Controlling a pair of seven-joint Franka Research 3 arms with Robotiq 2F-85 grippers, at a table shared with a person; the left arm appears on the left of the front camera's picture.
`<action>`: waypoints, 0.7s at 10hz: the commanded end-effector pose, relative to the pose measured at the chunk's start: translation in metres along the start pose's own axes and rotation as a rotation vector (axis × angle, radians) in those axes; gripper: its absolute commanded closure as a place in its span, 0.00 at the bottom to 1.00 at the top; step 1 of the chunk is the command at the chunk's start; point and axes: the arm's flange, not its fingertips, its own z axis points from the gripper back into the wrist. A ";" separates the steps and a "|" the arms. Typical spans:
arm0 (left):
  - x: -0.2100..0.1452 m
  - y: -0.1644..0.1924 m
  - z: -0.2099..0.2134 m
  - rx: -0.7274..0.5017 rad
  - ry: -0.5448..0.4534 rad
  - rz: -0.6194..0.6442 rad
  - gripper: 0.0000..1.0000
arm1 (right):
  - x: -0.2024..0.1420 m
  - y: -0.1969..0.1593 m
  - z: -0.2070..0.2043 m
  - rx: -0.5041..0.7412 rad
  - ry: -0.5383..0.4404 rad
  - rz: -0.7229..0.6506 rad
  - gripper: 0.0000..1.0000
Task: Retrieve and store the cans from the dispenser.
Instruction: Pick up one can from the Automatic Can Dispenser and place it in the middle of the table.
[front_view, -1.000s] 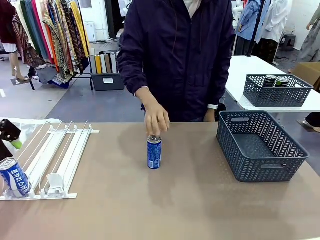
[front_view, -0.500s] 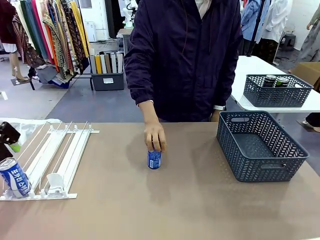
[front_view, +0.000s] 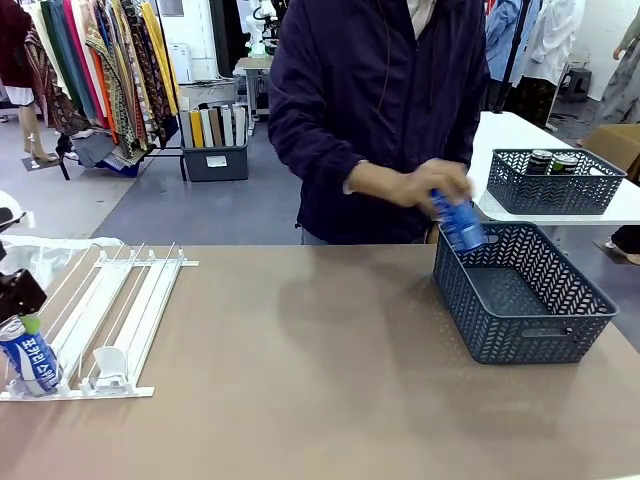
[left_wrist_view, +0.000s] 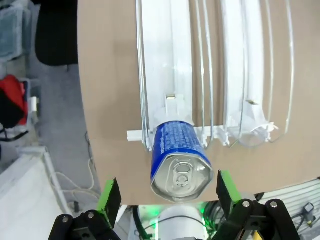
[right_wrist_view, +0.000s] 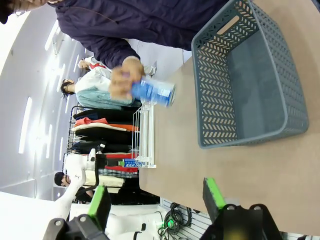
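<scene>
A blue can (front_view: 28, 362) with white lettering lies at the low front end of the leftmost lane of the white dispenser (front_view: 120, 310). My left gripper (front_view: 20, 300) hovers just above its lid end. In the left wrist view that can (left_wrist_view: 180, 160) shows its silver top, and the left gripper (left_wrist_view: 167, 195) is open, one green pad on each side of it and clear of it. A person's hand holds a second blue can (front_view: 458, 222) tilted over the far left rim of the grey-blue basket (front_view: 575, 300). In the right wrist view, my right gripper (right_wrist_view: 156, 197) is open and empty, well short of the basket (right_wrist_view: 295, 107) and the held can (right_wrist_view: 152, 91).
A small white pusher block (front_view: 108, 365) sits in a lane to the right of the can. A second lattice basket (front_view: 550, 182) holding cans stands on a white table behind. The person stands at the table's far edge.
The person's hand closed on the blue can standing mid-table, lifted it and carried it right to above the basket. My left gripper dropped a little toward the dispenser can.
</scene>
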 end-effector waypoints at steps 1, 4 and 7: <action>-0.006 0.000 -0.011 -0.002 0.038 0.019 0.00 | 0.001 0.001 0.001 0.013 -0.004 0.018 0.00; -0.007 -0.005 -0.027 -0.040 0.051 0.002 0.00 | 0.001 0.001 0.001 0.013 -0.004 0.018 0.00; -0.007 -0.005 -0.030 -0.085 0.056 0.010 0.00 | 0.001 0.001 0.001 0.013 -0.004 0.018 0.00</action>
